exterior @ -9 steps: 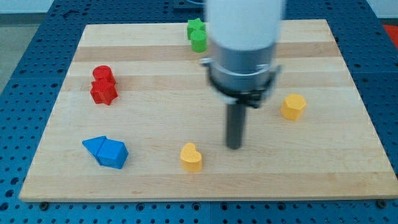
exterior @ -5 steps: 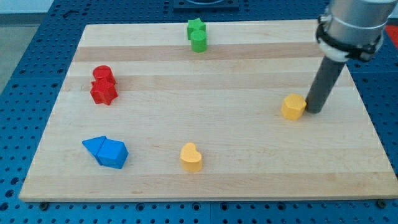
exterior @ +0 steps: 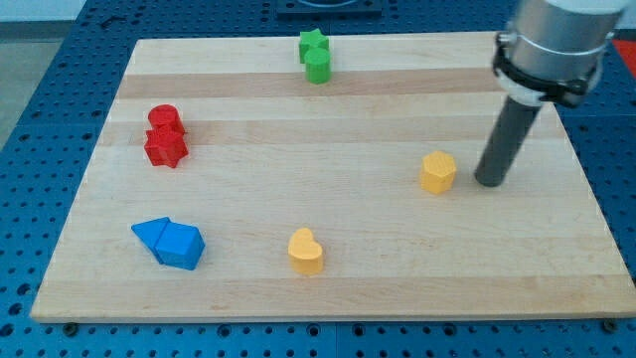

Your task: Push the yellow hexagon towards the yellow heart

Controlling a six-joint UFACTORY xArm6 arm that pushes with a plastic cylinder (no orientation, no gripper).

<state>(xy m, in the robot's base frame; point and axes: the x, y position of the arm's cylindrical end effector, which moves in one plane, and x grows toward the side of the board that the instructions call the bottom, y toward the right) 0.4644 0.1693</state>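
My tip (exterior: 489, 183) sitting near the table's right edge, gripping nothing, having no jaws, yellow hexagon (exterior: 437, 171) just left, yellow heart (exterior: 306, 251) nearing bottom edge.

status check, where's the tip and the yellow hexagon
My tip just right of the yellow hexagon, small gap. Yellow heart lies down-left. No block between them.

Tabletop (exterior: 328, 189) pale wood, smooth, banded grain, matt. Under it a blue perforated base (exterior: 40, 119), looks like painted metal. Hexagon (exterior: 437, 172), heart (exterior: 306, 252) and other blocks: matt, smooth, plastic-looking. Rod (exterior: 502, 144) dark, slight sheen; collar (exterior: 545, 80) black, grey metallic housing above.
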